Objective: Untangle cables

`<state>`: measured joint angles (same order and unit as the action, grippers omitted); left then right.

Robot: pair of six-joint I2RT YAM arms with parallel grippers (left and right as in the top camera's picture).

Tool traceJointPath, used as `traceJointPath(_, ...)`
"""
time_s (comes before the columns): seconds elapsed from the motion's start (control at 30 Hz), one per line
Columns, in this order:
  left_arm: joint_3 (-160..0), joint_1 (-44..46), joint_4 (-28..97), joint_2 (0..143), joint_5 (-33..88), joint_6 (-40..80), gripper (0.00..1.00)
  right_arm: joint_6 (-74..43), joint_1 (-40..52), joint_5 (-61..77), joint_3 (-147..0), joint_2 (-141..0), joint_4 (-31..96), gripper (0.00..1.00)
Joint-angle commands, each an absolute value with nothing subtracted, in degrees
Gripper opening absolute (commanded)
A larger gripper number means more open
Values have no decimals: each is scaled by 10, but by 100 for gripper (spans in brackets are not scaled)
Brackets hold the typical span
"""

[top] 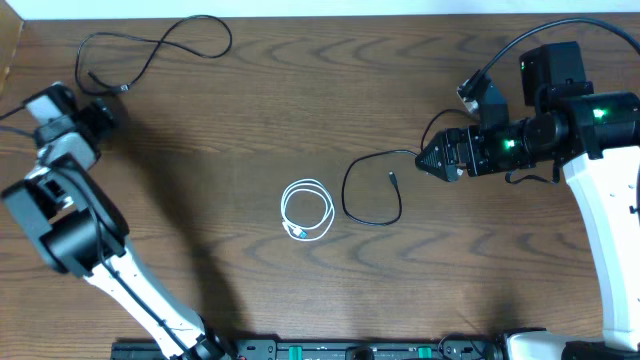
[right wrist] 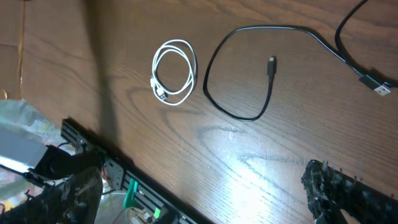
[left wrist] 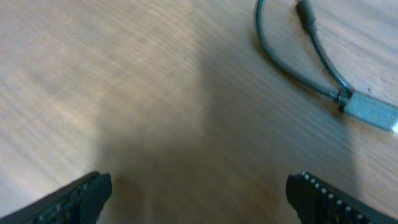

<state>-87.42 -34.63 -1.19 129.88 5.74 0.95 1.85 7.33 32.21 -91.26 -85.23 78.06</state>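
One long black cable point(top: 160, 45) lies in loose loops at the far left, its plug next to my left gripper point(top: 108, 112). In the left wrist view the plug end point(left wrist: 367, 112) lies ahead to the right of the open, empty left fingers point(left wrist: 199, 199). The white cable point(top: 307, 210) is a small coil at mid-table, apart from the others; it also shows in the right wrist view point(right wrist: 173, 71). The second black cable point(top: 368, 195) curls in an open loop beside it, running toward my right gripper point(top: 425, 160). In the right wrist view this cable point(right wrist: 239, 93) lies ahead of the open, empty right fingers point(right wrist: 205, 193).
A black rail with green clips point(right wrist: 124, 180) runs along the table's front edge. The thicker black cord of the right arm point(top: 520, 40) arcs at the back right. The white arm bases stand at both sides.
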Motion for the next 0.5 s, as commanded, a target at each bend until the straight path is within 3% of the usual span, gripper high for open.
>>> traceJointPath(0.0, -874, -335, 34, 1212, 149, 10, 96, 11, 76, 308, -911, -850, 773, 99)
traceJointPath(0.2, -874, -303, 126, 1109, 389, 161, 96, 8, 76, 260, -911, -851, 758, 99)
traceJointPath(0.3, -874, -246, 210, 1092, 515, 202, 96, -3, 76, 257, -910, -855, 750, 99)
traceJointPath(0.47, -858, -133, 354, 1094, 461, 161, 96, -62, 57, 190, -902, -872, 732, 99)
